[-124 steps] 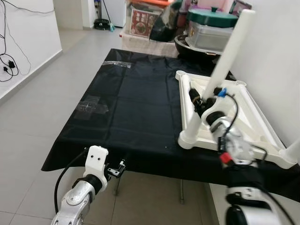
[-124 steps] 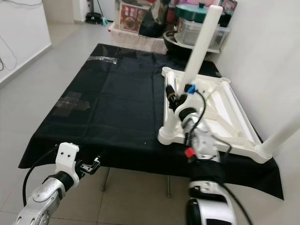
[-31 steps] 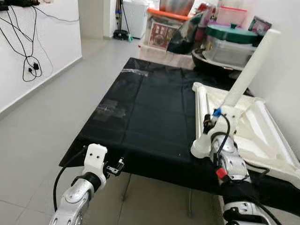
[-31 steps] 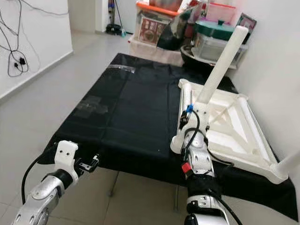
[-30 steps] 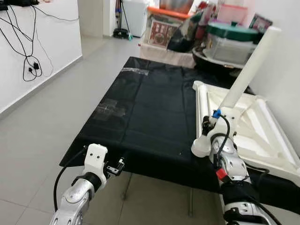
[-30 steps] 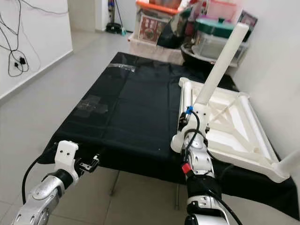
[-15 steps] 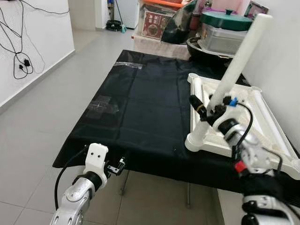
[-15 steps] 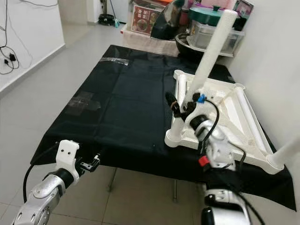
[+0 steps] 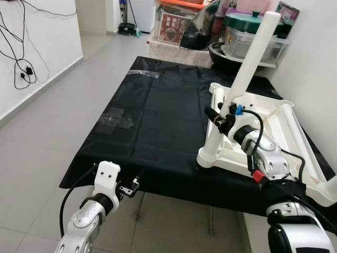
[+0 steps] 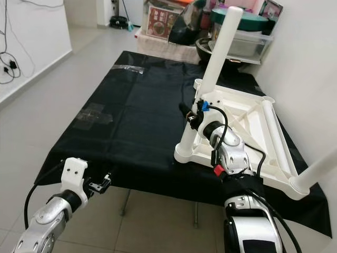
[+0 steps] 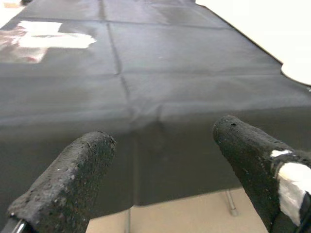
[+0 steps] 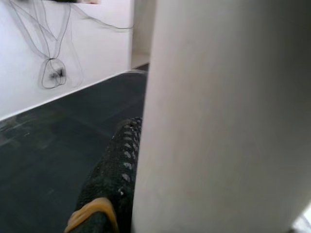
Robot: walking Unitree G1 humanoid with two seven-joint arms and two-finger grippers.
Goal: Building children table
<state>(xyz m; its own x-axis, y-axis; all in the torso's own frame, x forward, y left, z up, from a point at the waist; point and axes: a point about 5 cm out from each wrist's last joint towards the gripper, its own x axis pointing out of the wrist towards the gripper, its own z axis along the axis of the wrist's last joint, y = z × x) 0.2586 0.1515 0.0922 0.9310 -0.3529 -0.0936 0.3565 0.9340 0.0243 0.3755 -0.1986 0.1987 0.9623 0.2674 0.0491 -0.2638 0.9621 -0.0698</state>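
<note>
**A:** Right gripper (image 9: 218, 117) is up on the table, fingers clamped around the white leg (image 9: 245, 74) partway up. In the wrist view one black finger (image 12: 114, 179) lies flat against the leg's pale side.

**B:** And the leg itself?

**A:** It rises from the near left corner of the upturned white tabletop (image 9: 274, 139), leaning away and to the right, its rounded top up in front of the stacked boxes (image 9: 253, 39). The gripper has it well above the corner socket (image 9: 210, 155).

**B:** Where's the tabletop sitting?

**A:** Underside up on the black cloth (image 9: 158, 121), over on the right half of the table, close to the white wall (image 9: 316, 68). Another white leg (image 9: 330, 185) pokes up at its near right corner, by the picture's edge.

**B:** Left side?

**A:** Left gripper (image 9: 129, 190) hangs low at the near edge of the cloth, well apart from the tabletop. Wrist view has its two fingers (image 11: 73, 179) spread wide with nothing between them, looking across the cloth.

**B:** Anything else on the cloth?

**A:** Clear tape patches (image 9: 116, 117) on the left part, another strip (image 9: 142, 74) near the far edge. Grey tiled floor (image 9: 47, 126) to the left, cables (image 9: 21, 68) hanging down the left wall.
</note>
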